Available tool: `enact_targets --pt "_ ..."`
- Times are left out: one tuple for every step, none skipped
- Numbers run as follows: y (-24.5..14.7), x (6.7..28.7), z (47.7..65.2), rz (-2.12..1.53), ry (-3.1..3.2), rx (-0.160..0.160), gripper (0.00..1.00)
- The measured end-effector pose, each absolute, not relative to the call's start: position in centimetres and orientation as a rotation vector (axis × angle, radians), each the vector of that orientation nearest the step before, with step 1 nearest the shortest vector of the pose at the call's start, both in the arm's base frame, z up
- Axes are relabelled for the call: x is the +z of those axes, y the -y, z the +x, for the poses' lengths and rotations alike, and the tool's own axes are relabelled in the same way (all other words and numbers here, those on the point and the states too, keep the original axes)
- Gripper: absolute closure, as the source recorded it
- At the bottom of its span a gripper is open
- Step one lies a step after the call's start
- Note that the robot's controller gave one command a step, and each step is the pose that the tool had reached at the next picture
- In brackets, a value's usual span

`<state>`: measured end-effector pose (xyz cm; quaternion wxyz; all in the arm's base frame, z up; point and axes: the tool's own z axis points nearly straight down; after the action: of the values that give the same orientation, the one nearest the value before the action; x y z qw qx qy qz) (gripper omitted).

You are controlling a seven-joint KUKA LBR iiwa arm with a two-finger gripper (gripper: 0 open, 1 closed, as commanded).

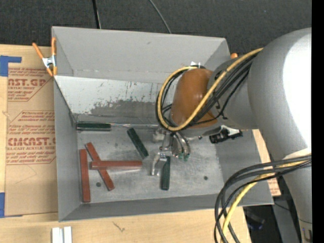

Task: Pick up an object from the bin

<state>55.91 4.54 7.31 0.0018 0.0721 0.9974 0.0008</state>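
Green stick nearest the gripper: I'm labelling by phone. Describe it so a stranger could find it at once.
In the grey bin, find the gripper right of the floor's centre. Just below it in the view lies a dark green stick, running top to bottom. The two other green sticks lie farther left, the red-brown sticks leftmost.
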Motion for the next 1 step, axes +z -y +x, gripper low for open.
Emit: enact_targets --pt "-4.55 7.30 55.91 0.226 -3.130 0.002 0.00"
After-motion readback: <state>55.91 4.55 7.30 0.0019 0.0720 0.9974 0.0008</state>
